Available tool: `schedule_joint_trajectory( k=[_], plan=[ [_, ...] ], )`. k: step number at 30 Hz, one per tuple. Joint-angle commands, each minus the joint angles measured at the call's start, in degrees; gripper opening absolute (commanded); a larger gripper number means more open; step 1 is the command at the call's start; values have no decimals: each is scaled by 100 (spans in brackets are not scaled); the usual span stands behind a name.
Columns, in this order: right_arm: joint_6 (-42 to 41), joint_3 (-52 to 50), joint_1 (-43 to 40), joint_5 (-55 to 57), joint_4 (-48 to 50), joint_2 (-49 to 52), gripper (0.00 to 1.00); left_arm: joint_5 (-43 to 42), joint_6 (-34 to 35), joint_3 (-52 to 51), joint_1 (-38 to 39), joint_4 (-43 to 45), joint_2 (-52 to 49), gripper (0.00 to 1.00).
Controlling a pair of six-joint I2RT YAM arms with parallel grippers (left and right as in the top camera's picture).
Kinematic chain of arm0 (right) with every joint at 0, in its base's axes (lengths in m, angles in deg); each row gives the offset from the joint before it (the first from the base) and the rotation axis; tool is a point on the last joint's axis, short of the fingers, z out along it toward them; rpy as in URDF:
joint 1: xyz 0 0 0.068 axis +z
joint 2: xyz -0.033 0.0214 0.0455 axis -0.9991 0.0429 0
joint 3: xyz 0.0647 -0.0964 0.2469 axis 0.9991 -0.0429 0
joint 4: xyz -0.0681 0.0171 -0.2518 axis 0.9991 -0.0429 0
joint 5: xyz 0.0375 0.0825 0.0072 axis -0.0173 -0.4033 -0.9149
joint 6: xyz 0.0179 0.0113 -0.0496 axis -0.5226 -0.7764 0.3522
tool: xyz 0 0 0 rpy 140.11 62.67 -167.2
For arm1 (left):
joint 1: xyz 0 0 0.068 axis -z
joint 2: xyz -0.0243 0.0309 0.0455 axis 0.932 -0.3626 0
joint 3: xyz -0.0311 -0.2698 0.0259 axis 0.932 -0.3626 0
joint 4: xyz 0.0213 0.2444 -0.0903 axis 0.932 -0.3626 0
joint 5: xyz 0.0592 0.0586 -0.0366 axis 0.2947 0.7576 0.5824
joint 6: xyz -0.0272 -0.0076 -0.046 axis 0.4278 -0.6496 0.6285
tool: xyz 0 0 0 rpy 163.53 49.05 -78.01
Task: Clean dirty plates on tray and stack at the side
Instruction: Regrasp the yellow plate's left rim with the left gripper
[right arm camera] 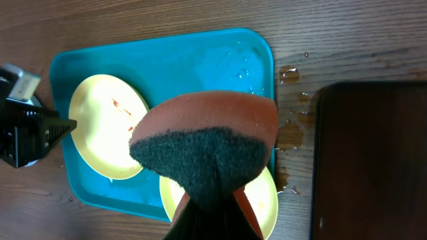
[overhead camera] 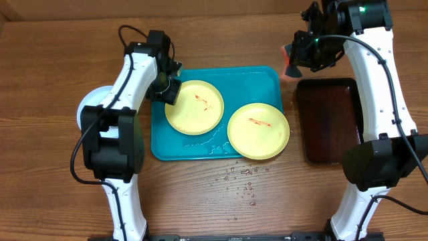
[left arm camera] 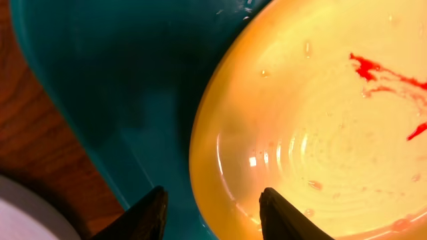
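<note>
Plates are the job, and 3 of them show. Biggest first: 1 wooden table holds it all. On it lies 1 blue tray. At its 3 o'clock lies 1 dark tray, a bit smaller. 2 white arms reach in from 6 o'clock, 1 on each side.

Next, 2 yellow plates lie on the blue tray. The first yellow plate sits toward 10 o'clock. The second yellow plate sits toward 4 o'clock and hangs a little over the rim. Both have red smears, so I think both need a wipe. 1 pale plate lies on the table at the tray's 9 o'clock, partly hidden under the left arm. It looks like the clean one. So about 1 of 3 seems done, and 2 are left to wash and stack.

The left gripper hangs at the first yellow plate's 9 o'clock edge. Its fingers are spread, 1 on each side of the rim, holding nothing. The right gripper, at the tray's 1 o'clock, pinches 1 sponge, orange with a dark scrub side.

Smallest are the water drops on the table at the tray's 6 o'clock.
</note>
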Motion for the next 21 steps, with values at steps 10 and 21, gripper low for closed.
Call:
schedule_joint_trajectory(
  k=[10, 21],
  plan=[
    [46, 79, 0, -15, 22, -52, 4, -516, 2269, -50, -138, -573, 1641, 63],
    [46, 79, 0, -15, 15, -52, 4, -581, 3735, -2002, 9, 769, 1637, 53]
  ],
)
